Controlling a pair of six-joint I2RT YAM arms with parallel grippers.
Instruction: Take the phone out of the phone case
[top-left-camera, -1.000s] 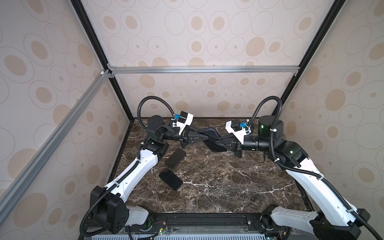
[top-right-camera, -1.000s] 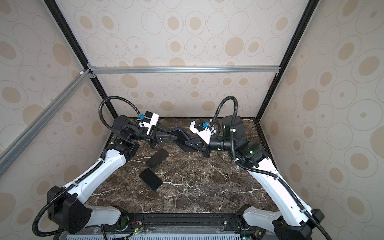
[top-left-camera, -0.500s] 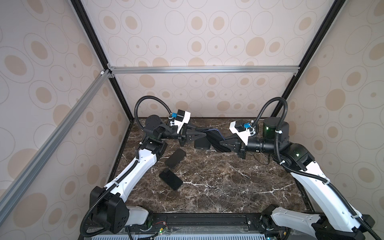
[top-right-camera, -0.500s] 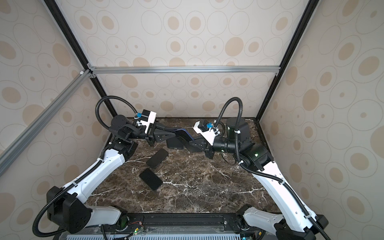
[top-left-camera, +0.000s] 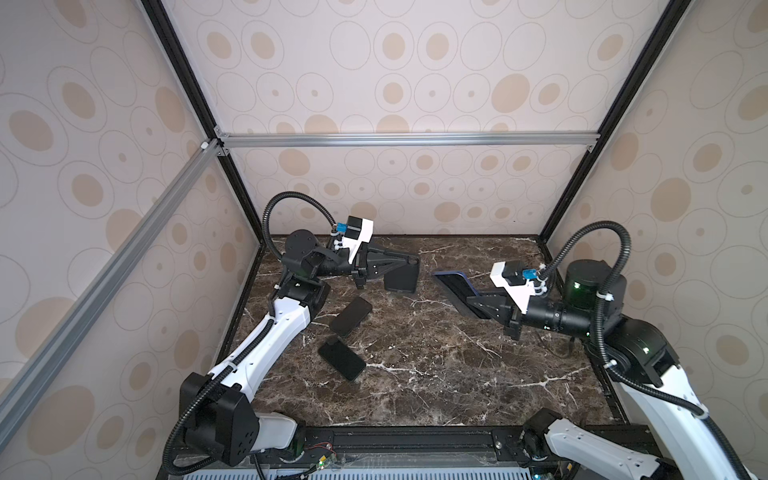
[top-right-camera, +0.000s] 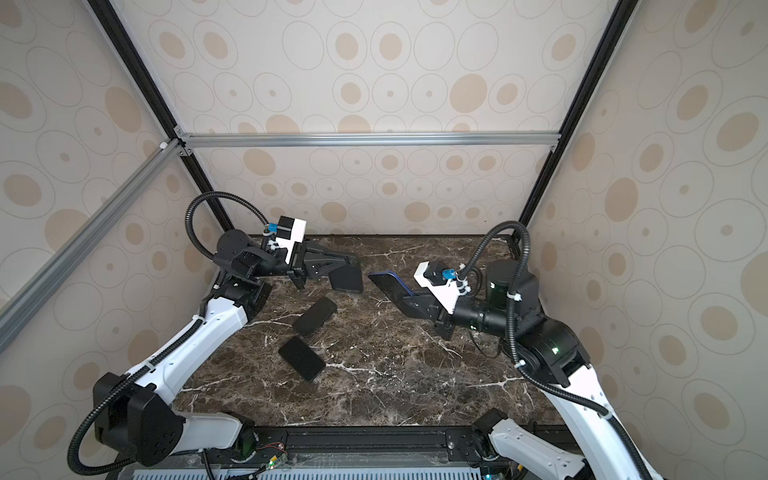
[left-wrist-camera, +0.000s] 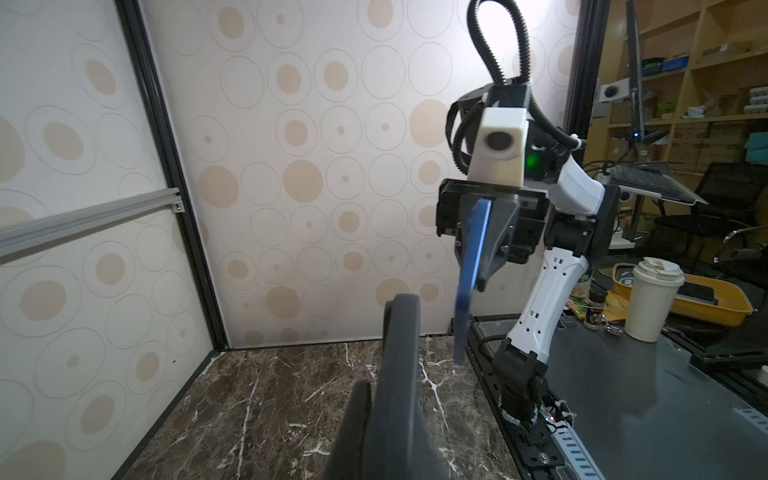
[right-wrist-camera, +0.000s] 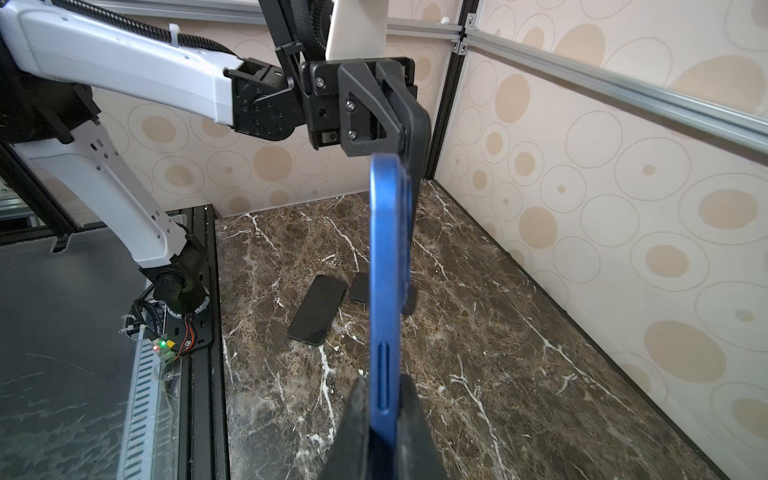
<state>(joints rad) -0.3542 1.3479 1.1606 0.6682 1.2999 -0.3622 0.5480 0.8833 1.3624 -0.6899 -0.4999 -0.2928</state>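
While the left jaws pinch the empty black phone case (top-left-camera: 401, 279) by one edge, the right jaws clamp the blue phone (top-left-camera: 449, 283) at its end, clear of the case, a gap between them above the marble table (top-left-camera: 436, 374). Two black phones (top-left-camera: 351, 317) lie underneath.

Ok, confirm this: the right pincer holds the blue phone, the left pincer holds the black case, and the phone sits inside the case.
Not inside: both top views show the blue phone clear of the black case, a gap between them. The right pincer holds the phone, the left pincer the case.
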